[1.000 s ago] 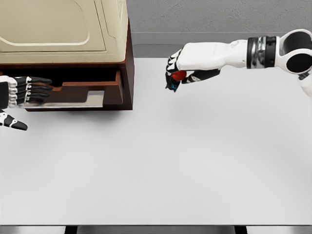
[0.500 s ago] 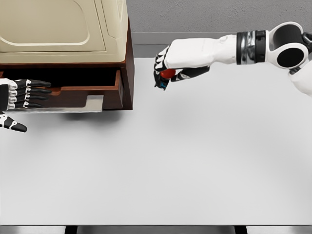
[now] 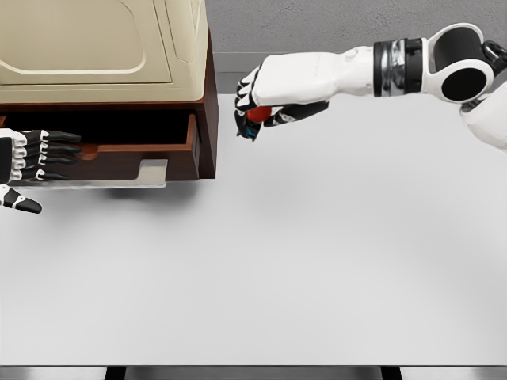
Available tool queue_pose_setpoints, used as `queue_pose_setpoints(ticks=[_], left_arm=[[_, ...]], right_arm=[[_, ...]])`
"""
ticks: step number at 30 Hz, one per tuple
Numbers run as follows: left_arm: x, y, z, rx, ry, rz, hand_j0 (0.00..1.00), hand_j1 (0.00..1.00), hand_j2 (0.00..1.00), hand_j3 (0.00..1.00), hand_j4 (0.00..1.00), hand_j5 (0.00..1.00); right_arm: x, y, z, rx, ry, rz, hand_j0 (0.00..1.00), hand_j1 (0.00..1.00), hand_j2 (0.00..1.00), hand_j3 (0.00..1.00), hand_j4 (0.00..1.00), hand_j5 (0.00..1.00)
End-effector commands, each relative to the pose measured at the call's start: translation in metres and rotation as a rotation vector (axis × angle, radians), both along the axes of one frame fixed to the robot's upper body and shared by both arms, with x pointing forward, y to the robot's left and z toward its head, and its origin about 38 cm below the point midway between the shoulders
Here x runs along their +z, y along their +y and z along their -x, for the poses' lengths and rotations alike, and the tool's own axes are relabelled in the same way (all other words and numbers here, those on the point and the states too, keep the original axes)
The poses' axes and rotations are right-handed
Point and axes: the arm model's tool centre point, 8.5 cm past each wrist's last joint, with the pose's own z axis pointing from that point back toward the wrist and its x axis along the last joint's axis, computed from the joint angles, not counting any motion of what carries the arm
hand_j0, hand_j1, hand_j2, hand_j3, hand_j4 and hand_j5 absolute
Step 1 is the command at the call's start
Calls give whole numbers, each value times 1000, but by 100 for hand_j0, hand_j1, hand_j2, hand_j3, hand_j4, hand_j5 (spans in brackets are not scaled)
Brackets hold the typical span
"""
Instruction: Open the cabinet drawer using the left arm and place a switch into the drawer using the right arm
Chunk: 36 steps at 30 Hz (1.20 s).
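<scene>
Switch (image 3: 254, 115), red with a dark body, sits gripped in the curled fingers of the right hand (image 3: 255, 107), held in the air above the white table (image 3: 317, 269), just beside the right wall of the cabinet (image 3: 103, 87) and not yet over the drawer (image 3: 139, 150). That drawer stands partly pulled out of the brown base under the cream top, and its inside shows only dark shadow, so what it holds cannot be told; nothing can be seen lying in it. The left hand (image 3: 32, 158) is at the picture's left edge by the drawer front, its 4 fingers stretched out toward the right and gripping nothing that can be seen. Judging from this, the step in hand is carrying the switch across to the opening. The main risk is the cabinet's right wall: it stands between the hand and the drawer, so a straight sideways path could knock the fingers or the switch against it. A second risk is a narrow gap: if the drawer is not out far enough, the switch may catch the upper edge or drop onto the table.
</scene>
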Motion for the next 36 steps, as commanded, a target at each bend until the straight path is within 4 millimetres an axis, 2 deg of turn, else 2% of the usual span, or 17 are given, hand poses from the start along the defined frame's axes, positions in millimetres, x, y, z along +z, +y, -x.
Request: queue_pose_setpoints(ticks=[1, 7, 9, 17, 32, 36], left_arm=[[-14, 2, 2, -5, 17, -63, 100, 100, 100, 100, 100, 100], [-12, 1, 1, -6, 12, -60, 100, 100, 100, 100, 100, 100], [-11, 1, 1, -3, 14, -48, 100, 100, 100, 100, 100, 100], [-4, 0, -1, -3, -2, -41, 100, 100, 100, 100, 100, 100], [6, -2, -3, -3, -20, -21, 100, 100, 100, 100, 100, 100], [7, -2, -3, -3, -22, -15, 100, 100, 100, 100, 100, 100]], right_arm=[[2, 3, 3, 11, 1, -7, 47, 47, 47, 47, 47, 47], [4, 11, 10, 44, -11, -3, 47, 47, 47, 47, 47, 47], [7, 21, 12, 67, -16, -2, 47, 47, 47, 47, 47, 47], [14, 29, 14, 86, -27, -12, 47, 47, 47, 47, 47, 47], [33, 64, 20, 157, -58, -34, 47, 47, 47, 47, 47, 47], [32, 69, 17, 157, -49, -39, 47, 47, 47, 47, 47, 47]])
